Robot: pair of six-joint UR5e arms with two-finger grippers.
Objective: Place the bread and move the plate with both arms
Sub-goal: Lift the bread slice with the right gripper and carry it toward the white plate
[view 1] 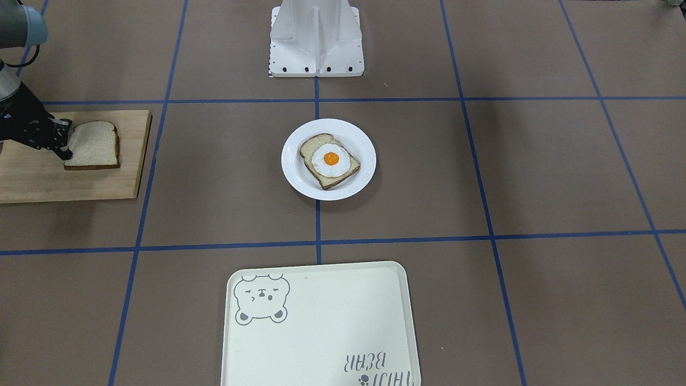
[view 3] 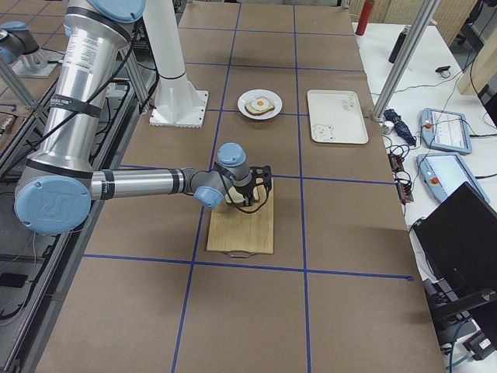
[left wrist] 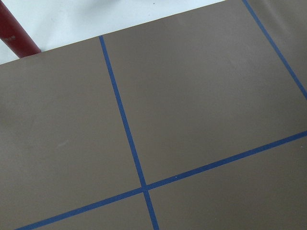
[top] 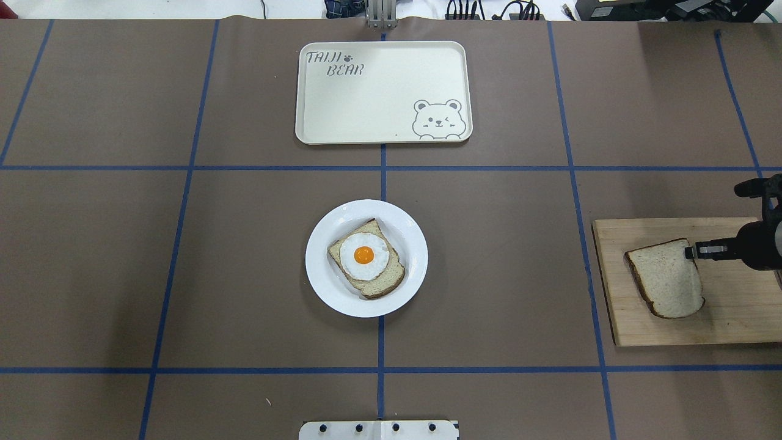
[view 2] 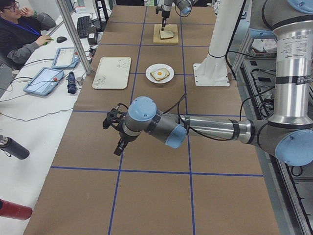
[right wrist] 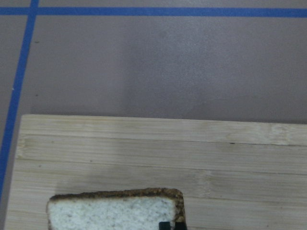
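The plain bread slice (view 1: 95,145) lies on a wooden cutting board (view 1: 64,185) at the robot's right side of the table; it also shows in the overhead view (top: 669,281). My right gripper (top: 690,250) sits at the slice's corner. In the right wrist view its tips (right wrist: 172,225) are close together against that corner, and the edge looks slightly raised. The white plate (top: 317,269) is at the table's middle and holds a slice with a fried egg (top: 364,255). My left gripper (view 2: 112,134) hovers over bare table far to the left; I cannot tell whether it is open.
A cream bear-print tray (top: 379,91) lies beyond the plate on the far side. The white base stand (view 1: 316,43) is at the robot's edge. A red bottle (left wrist: 17,36) lies off the table's left end. An operator (view 2: 22,29) sits at a side desk.
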